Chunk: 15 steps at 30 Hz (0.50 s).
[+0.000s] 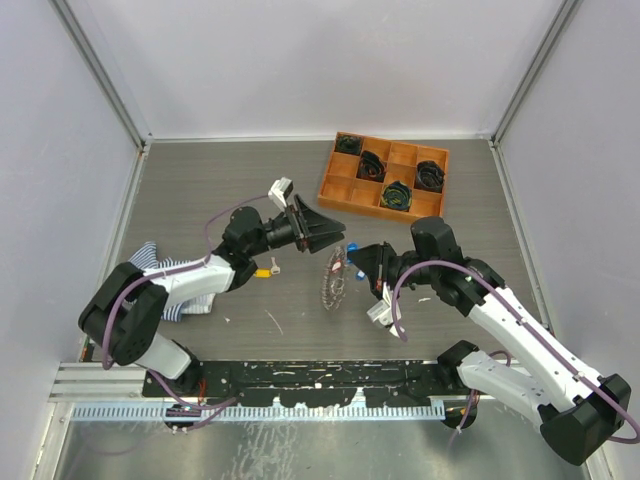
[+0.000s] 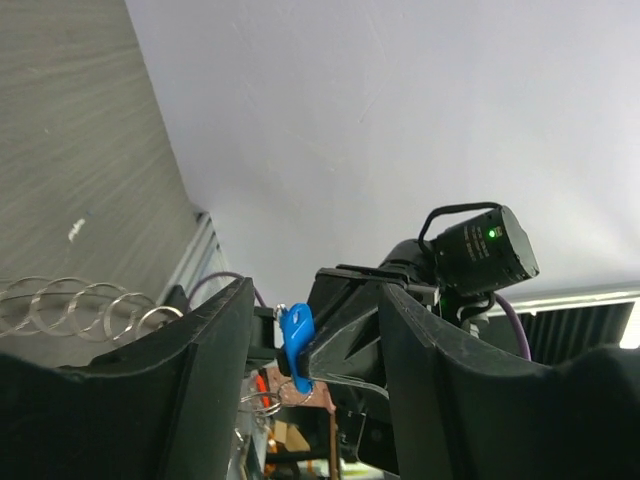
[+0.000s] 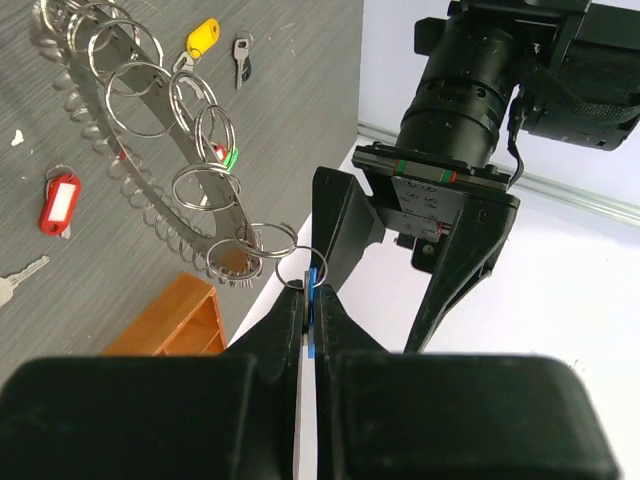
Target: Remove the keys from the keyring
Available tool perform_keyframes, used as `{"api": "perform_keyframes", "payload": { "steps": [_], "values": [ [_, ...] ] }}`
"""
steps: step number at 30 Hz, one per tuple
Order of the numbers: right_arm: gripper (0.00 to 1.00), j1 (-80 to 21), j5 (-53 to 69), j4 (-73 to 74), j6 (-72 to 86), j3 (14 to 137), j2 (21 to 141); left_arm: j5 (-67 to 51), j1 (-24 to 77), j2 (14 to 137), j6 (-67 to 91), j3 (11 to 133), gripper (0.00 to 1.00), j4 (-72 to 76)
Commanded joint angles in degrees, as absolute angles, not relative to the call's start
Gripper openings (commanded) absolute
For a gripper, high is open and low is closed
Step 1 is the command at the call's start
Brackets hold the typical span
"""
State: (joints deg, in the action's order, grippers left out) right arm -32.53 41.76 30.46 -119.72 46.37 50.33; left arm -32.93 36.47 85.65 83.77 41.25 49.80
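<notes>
My right gripper (image 3: 312, 318) is clamped shut on the blue tag (image 3: 314, 283) of one key, which sits edge-on between my pads. Just past my fingertips, a small split ring (image 3: 268, 240) joins that tag to the keyring (image 3: 150, 185). Its toothed band runs off to the upper left in my right wrist view and hangs toward the table (image 1: 250, 180). Opposite, my left gripper (image 2: 312, 292) has its jaws apart, just short of the same tag (apparently not touching it). I judge the pull should run along the tag, away from the ring. Farther off, a yellow-tagged key (image 3: 203, 38) and a red-tagged key (image 3: 61, 200) lie loose on the table.
</notes>
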Motion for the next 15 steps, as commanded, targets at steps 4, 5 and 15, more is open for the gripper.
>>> {"api": "perform_keyframes", "payload": {
  "steps": [4, 5, 15],
  "values": [
    [0.01, -32.8, 44.1, 27.4, -152.6, 46.5, 49.7, -35.3, 37.9, 86.6, 87.1, 42.2, 0.53, 53.1],
    [0.01, -32.8, 44.2, 27.4, -152.6, 46.4, 49.7, -35.5, 38.0, 86.6, 87.4, 42.0, 0.53, 53.0],
    [0.01, -32.8, 45.2, 27.4, -154.1, 46.3, 50.0, -36.5, 41.0, 87.4, 88.3, 42.7, 0.53, 50.1]
  ]
}}
